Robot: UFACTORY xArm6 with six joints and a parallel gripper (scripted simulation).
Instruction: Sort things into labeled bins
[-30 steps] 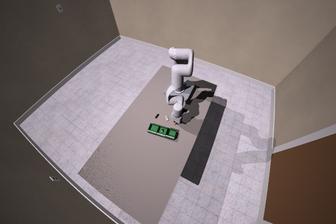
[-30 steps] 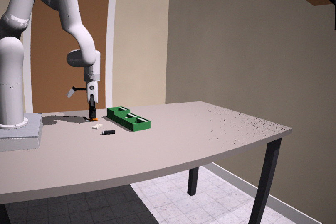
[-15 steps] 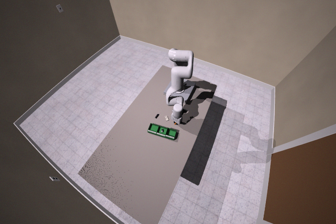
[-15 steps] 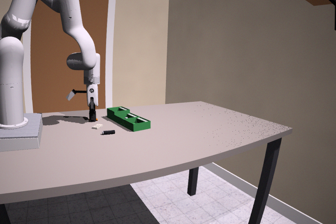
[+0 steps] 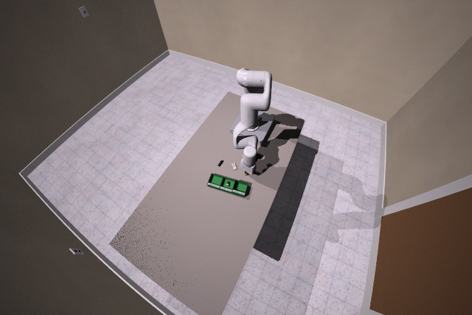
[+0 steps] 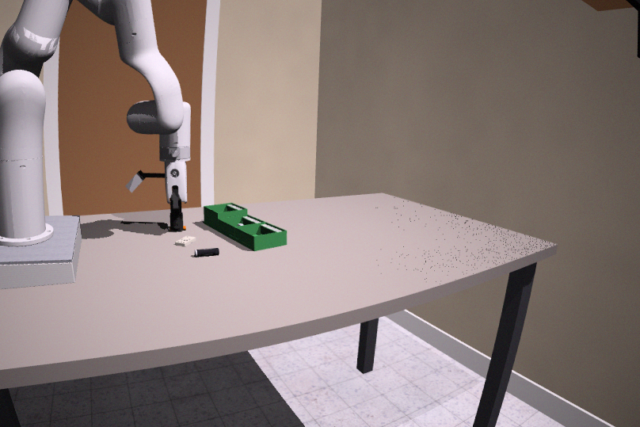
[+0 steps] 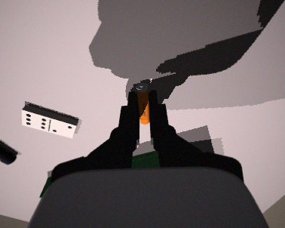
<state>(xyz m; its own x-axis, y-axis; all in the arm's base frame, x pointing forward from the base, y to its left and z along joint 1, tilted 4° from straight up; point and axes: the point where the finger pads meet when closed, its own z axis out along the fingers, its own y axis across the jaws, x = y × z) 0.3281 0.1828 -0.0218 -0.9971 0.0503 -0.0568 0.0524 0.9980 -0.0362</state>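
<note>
An orange lighter point(image 5: 246, 174) point(image 6: 184, 227) point(image 7: 145, 118) with a dark metal top lies on the table between the fingertips of my gripper point(image 6: 177, 229) point(image 7: 143, 103), which is shut on it, low at the table. A white domino point(image 5: 234, 166) point(image 6: 184, 241) point(image 7: 51, 124) with black dots lies to its left in the wrist view. A black cylinder point(image 5: 220, 163) point(image 6: 207, 253) point(image 7: 1, 151), perhaps a battery, lies farther left. Three joined green bins point(image 5: 216, 179) point(image 6: 269, 242) carry white label strips, too small to read. A small grey and white thing point(image 5: 228, 183) is in the middle bin.
The row of bins stands close to the gripper, on the side away from the robot's base point(image 6: 38, 251). The domino and the cylinder lie between the base and the bins. The table point(image 5: 198, 227) point(image 6: 336, 267) extends beyond the bins.
</note>
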